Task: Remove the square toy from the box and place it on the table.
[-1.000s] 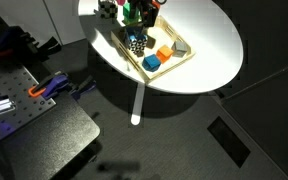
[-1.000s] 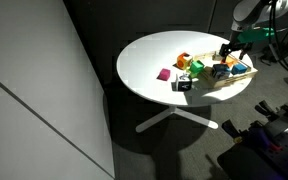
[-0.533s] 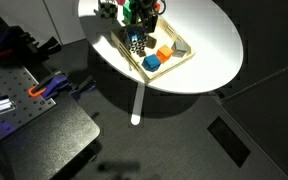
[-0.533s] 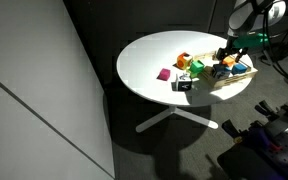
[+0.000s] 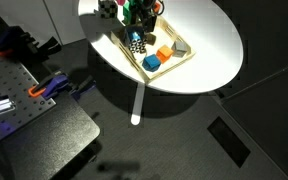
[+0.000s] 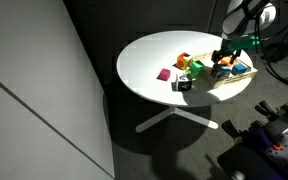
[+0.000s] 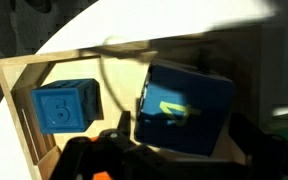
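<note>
- The toy sits inside the box on the table.
- The gripper hangs just above the toy; its jaws are spread.
- In the wrist view a blue cube lies in the box beside a dark block.

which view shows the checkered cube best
An exterior view: there the checkered cube lies in the box with its pattern clear and nothing in front. Another exterior view shows the box, but the cube is lost among the blocks. The wrist view shows blue blocks and part of an orange one.
</note>
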Robot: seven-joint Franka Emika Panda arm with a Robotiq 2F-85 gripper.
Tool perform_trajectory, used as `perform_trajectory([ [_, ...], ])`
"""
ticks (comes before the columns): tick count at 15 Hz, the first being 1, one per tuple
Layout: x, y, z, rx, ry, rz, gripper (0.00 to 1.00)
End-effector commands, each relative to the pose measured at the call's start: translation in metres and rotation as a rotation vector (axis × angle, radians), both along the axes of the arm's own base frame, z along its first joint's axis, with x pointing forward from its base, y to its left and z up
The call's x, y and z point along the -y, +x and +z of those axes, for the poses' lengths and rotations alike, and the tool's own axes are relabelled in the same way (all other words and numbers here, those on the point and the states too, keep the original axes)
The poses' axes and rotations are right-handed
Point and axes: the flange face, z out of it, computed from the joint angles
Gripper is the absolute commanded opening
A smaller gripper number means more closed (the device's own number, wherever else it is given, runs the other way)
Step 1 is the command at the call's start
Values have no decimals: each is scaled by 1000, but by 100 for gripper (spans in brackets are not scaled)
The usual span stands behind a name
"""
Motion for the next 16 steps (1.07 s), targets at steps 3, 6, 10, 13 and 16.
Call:
perform_trajectory([
  [3,-9,12,-7,6,-15,7,100],
  [6,-9,11,-14,-5,-16,11,100],
  [10,-7,9,-19,-18,-29,5,97],
  [13,-5,7,-14,-26,-34,4,70],
  [16,-7,6,-7,-29,-39,-1,45],
])
